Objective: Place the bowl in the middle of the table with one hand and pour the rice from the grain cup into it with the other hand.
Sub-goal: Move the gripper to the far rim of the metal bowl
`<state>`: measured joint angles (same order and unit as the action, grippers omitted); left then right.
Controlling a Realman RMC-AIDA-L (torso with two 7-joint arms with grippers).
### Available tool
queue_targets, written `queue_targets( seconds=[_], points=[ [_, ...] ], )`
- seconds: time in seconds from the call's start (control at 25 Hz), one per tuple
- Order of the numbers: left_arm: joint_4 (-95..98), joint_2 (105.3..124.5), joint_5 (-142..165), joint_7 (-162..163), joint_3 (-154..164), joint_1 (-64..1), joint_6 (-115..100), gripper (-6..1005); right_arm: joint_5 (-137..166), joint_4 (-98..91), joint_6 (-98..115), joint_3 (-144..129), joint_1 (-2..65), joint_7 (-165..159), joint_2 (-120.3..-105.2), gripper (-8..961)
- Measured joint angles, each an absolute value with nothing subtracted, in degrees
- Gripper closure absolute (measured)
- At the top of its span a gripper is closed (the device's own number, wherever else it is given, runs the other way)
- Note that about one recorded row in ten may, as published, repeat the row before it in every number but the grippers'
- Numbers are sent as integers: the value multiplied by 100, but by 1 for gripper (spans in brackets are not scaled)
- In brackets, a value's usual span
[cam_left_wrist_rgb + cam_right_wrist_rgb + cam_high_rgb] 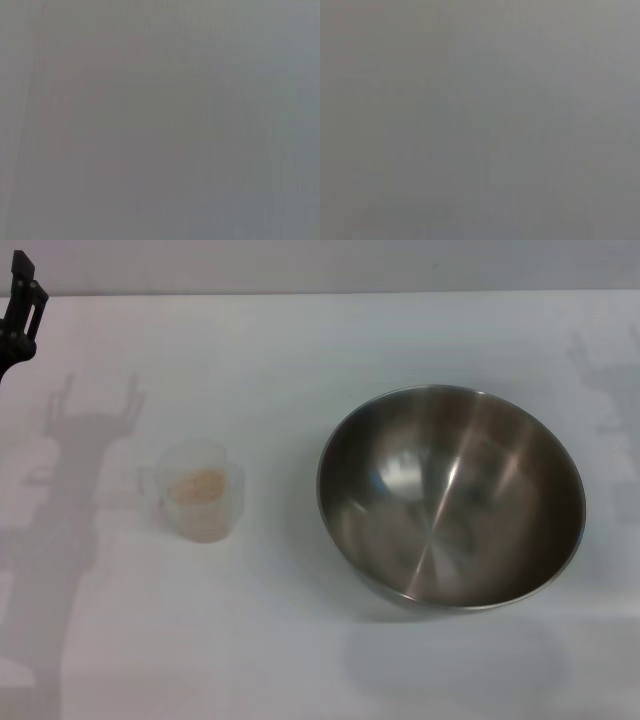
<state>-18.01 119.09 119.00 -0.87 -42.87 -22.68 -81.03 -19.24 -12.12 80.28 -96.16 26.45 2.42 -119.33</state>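
The steel bowl point(451, 496) stands upright on the white table point(300, 340), right of the middle, and holds nothing. The clear grain cup point(201, 491) stands upright to the left of the bowl, apart from it, with pale rice point(197, 486) inside. My left gripper point(22, 305) shows only partly at the far left corner, raised and well away from the cup. My right gripper is out of view; only its shadow falls at the far right edge. Both wrist views show only plain grey.
The left arm's shadow point(70, 480) lies across the table to the left of the cup. The table's far edge point(330, 292) runs along the top of the head view.
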Motion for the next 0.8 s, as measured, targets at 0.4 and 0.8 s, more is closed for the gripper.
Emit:
queue_targets(
  seconds=[0.4,0.8],
  points=[
    [-1787,11906,11909,-87,-4297,-2268,-8104,181,-1921,-2295,6682,-9604,2453,662,-11928,188],
    [-1780,11886,11880,-82,-4336,-2232,-8103,186,-1393,-5996,2341,-9670,1489,-634,-11916,190]
  ],
)
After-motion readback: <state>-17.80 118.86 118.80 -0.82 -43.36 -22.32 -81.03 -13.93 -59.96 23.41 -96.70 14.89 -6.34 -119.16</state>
